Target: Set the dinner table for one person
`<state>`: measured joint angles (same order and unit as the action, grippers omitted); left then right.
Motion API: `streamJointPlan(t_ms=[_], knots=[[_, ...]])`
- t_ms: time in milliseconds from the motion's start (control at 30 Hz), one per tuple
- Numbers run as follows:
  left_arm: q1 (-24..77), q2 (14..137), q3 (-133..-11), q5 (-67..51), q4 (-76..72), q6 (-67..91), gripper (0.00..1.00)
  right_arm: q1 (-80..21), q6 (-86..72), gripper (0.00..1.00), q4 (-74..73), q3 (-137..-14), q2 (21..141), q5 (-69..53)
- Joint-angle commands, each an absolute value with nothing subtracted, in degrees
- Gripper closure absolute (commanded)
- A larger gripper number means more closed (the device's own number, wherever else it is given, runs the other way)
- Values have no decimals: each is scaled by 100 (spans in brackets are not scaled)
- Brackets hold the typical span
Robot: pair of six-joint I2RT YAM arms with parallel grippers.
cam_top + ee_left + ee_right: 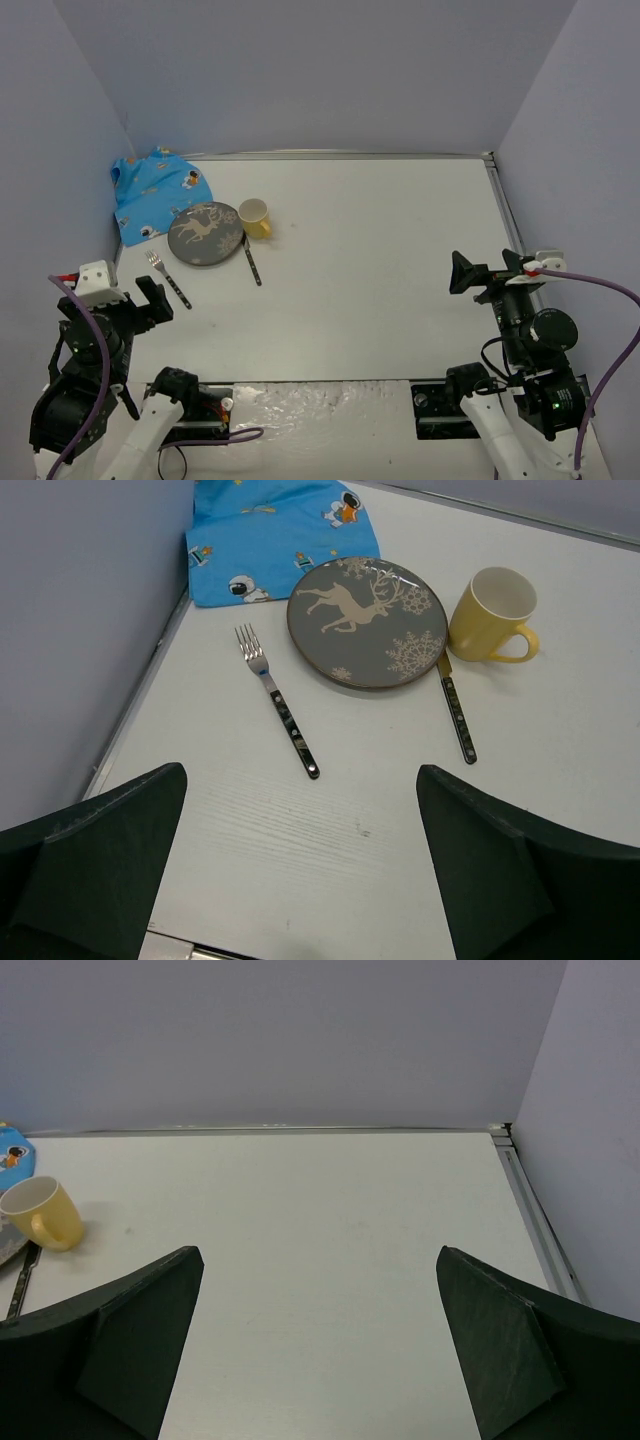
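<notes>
The left end effector (152, 303) hangs with its jaws wide apart and nothing in them, low over the near-left of the counter (380, 250). I take it it sits back there so its camera sees the whole setting. The right end effector (487, 272) is likewise spread and empty, well apart from everything on the bare right side, which I read as standing by.

The setting is in the far-left part of the counter. The plate (365, 622) is in the middle, the fork (277, 700) to its left and the knife (458, 712) at its right rim. The mug (490, 615) stands just beside the knife's tip, as for a right-handed diner. The blue cloth (270, 530) lies bunched in the corner behind the plate, so I judge the napkin unplaced.
</notes>
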<state>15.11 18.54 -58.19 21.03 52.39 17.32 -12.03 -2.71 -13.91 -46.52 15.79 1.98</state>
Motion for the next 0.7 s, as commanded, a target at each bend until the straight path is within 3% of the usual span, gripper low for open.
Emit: streamJointPlan(t_ms=[0,300,500,667], knots=[[1547,2315,-6003,2237,4956,1982,3,-1204,-369,0,-835,-4816,1885,62],[1547,3998,-6326,2096,4467,2568,3,-1204,-1252,0,-804,-4891,3036,-549],[1459,5841,-6977,2346,3556,2639,3,-1204,-1643,0,-815,-5056,3914,-1278],[495,7572,-8103,1901,2882,2809,3,-1204,-1649,0,-740,-5138,4257,-1615]])
